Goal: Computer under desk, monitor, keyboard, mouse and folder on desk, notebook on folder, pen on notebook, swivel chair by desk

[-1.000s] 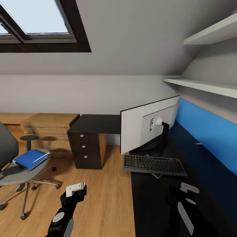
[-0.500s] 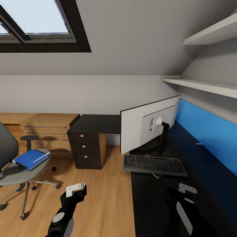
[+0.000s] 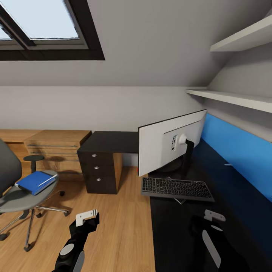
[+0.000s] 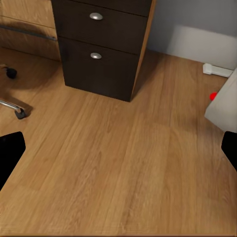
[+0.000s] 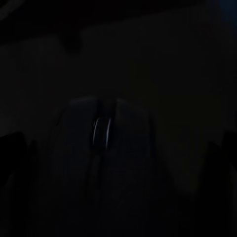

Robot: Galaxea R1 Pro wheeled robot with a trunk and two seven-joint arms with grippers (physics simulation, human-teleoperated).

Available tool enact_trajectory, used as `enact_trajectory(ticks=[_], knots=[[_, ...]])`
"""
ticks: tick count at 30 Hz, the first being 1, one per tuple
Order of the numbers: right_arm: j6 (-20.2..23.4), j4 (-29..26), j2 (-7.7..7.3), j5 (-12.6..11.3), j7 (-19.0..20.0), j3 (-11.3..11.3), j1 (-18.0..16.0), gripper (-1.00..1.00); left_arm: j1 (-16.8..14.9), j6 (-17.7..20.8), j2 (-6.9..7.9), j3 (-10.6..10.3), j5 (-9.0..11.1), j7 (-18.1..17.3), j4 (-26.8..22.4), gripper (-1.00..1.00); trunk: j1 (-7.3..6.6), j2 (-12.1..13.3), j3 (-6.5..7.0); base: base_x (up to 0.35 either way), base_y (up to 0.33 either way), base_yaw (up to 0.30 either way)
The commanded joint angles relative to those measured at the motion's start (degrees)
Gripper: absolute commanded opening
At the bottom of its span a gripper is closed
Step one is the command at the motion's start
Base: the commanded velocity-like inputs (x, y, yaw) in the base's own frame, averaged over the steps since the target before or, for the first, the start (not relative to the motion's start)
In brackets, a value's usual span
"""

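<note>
Black mouse point(image 5: 103, 148) sits between my right claw's point(image 5: 118, 148) wide-apart tips; I dropped the arm a bit lower, ready to grab.

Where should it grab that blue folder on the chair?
Probably by the folder's near long edge, coming from the open front of the swivel chair. It lies flat on the seat, so the jaws need an overhanging edge; the tall back blocks the other side.

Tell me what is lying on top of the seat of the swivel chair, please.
On the swivel chair, a blue folder lies flat on the grey seat, with a thin white stick, probably the pen, along its edge. Whether anything lies beneath the folder cannot be seen, because the folder covers it.
</note>
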Motion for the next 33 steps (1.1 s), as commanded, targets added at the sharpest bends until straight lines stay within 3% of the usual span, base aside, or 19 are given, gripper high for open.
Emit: enact_trajectory(ticks=[1, 14, 15, 33], knots=[[0.72, 1.47, -0.02, -0.66, -0.27, 0.09, 0.01, 1.0, -0.03, 0.23, 0.0, -0.03, 0.6, 0.3, -0.09, 1.0, -0.01, -0.04, -0.08, -0.15, 0.0, 0.0], [0.96, 1.47, -0.02, -0.65, -0.33, 0.17, -0.03, 1.0, -0.03, 0.23, -0.07, -0.03, 0.69, 0.32, -0.09, 1.0, -0.01, -0.04, -0.08, -0.025, 0.0, 0.0], [0.98, 1.47, -0.02, -0.65, -0.37, 0.17, -0.05, -1.0, -0.03, 0.23, -0.07, -0.03, 0.69, 0.31, -0.09, 1.0, -0.01, -0.04, -0.08, 0.0, 0.0, 0.0], [0.64, 1.39, 0.24, -0.57, -0.13, 0.26, -0.03, -1.0, -0.03, 0.16, -0.1, -0.09, 0.65, 0.31, -0.03, 1.0, -0.01, -0.04, -0.08, 0.0, 0.0, 0.0]])
